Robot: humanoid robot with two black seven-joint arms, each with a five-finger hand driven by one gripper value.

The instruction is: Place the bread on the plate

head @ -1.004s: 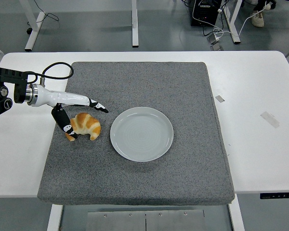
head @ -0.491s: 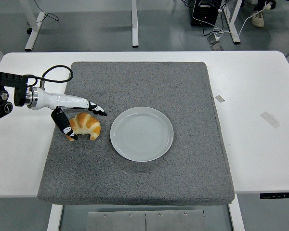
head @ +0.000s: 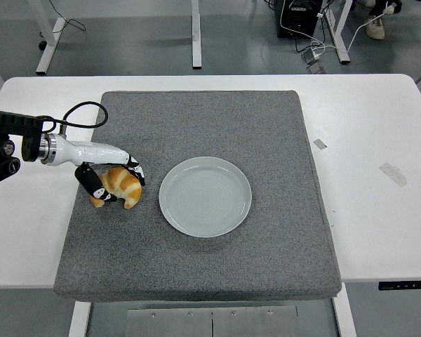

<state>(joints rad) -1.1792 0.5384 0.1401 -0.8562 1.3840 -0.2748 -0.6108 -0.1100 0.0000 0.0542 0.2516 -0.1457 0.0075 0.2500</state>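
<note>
A golden croissant point(head: 121, 187) lies on the grey mat point(head: 217, 267), left of an empty pale plate point(head: 205, 196). My left hand point(head: 116, 179) comes in from the left edge and is curled around the croissant: the thumb presses its near left side and the fingers point(head: 135, 168) wrap over its far top. The bread still rests on the mat, a short gap away from the plate's rim. The right arm does not show.
The mat covers the middle of the white table point(head: 379, 217). Two small bits of tape point(head: 393, 173) lie on the bare table to the right. A black cable point(head: 81, 112) loops above my left wrist.
The fingers, stretched out over the croissant a second ago, have curled down onto it. The hand and bread have shifted slightly left.
</note>
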